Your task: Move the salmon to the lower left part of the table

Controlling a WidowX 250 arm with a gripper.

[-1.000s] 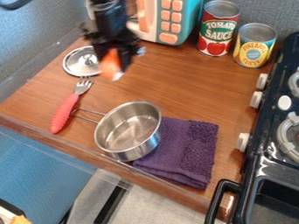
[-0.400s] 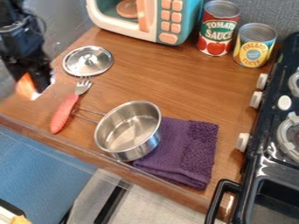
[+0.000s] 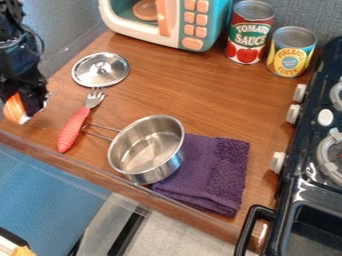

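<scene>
At the left of the brown wooden bench [image 3: 200, 95], black jaws grip the orange-and-white salmon [image 3: 15, 108], likely light, firm, best held mid-body.

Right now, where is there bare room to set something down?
The widest bare wood lies between the lid, the cans and the pot. Smaller patches: between salmon and fork, and between towel and stove. The front is crowded: the fork lies by the pot's handle, the pot overlaps the towel.
</scene>
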